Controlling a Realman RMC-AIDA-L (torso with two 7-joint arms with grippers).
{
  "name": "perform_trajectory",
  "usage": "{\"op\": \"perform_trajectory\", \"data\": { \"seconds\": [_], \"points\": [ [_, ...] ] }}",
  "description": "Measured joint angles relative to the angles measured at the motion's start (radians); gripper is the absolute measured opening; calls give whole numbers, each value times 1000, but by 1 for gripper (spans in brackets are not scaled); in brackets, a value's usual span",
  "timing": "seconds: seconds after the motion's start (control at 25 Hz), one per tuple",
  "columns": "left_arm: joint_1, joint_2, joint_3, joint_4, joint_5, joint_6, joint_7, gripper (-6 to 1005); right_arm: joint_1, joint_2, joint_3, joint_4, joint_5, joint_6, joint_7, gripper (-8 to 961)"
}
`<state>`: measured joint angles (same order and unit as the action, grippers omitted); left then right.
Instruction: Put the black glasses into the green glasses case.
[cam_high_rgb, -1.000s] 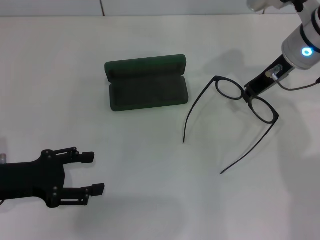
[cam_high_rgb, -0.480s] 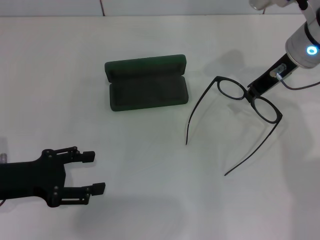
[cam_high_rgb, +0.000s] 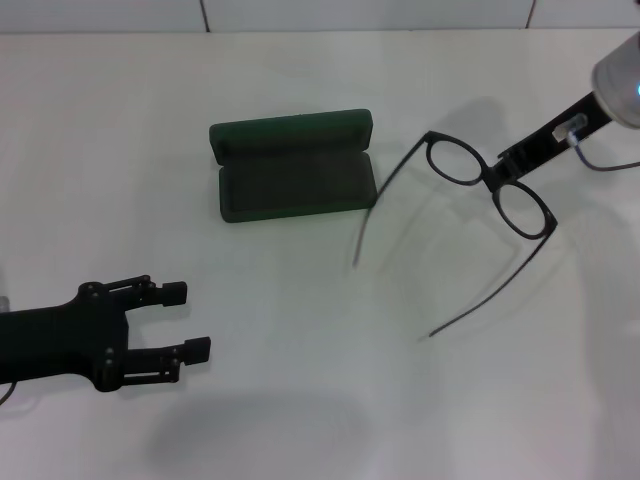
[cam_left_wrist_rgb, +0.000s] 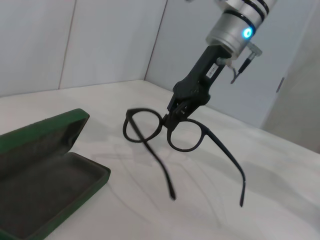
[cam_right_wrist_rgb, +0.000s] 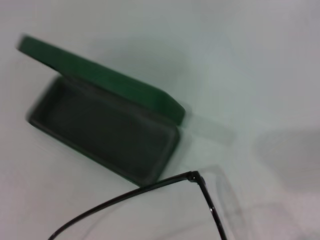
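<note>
- The black left tool hovers low over the white worktop at the near left, fingers spread and holding nothing.
- The dark green hinged hard glasses case lies open mid-worktop, lid raised at the back.
- Just right of it, the thin black-framed glasses hang above the worktop, temples unfolded.
- The right tool pinches their bridge.

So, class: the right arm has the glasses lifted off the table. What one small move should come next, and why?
Probably lift the glasses toward the back and turn them so the temples point to the robot's left. The right gripper pinches them at the bridge, clear of the table, temples unfolded. The case lies empty, lid back. The left gripper is parked near the front.
</note>
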<state>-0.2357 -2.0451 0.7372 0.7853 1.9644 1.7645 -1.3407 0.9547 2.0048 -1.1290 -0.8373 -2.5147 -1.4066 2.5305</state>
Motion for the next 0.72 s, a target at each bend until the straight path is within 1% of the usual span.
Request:
{"op": "perform_trajectory", "data": {
  "seconds": [0.16, 0.28, 0.36, 0.44, 0.52, 0.6, 0.72],
  "points": [
    [-6, -6, 4, -2, 0, 1, -21, 821, -35, -7, 123, -11, 69, -33, -75, 64],
    [-21, -13, 7, -29, 2, 3, -14, 813, -73, -19, 173, -16, 138, -33, -126, 64],
    [-34, -16, 5, -56, 3, 2, -12, 807, -109, -22, 214, -15, 224, -20, -182, 64],
    [-54, -18, -1, -94, 3, -5, -24, 802, -147, -19, 245, -9, 320, 2, -253, 64],
    [-80, -18, -6, -131, 0, -7, -31, 796, -190, -10, 256, 0, 439, 38, -346, 64],
    [-112, -18, -10, -172, -6, -7, -29, 790, -205, -3, 255, 14, 488, 63, -393, 64],
    [-159, -28, -7, -222, -6, -10, -10, 782, -208, 9, 254, 77, 554, 108, -457, 64]
  ]
}}
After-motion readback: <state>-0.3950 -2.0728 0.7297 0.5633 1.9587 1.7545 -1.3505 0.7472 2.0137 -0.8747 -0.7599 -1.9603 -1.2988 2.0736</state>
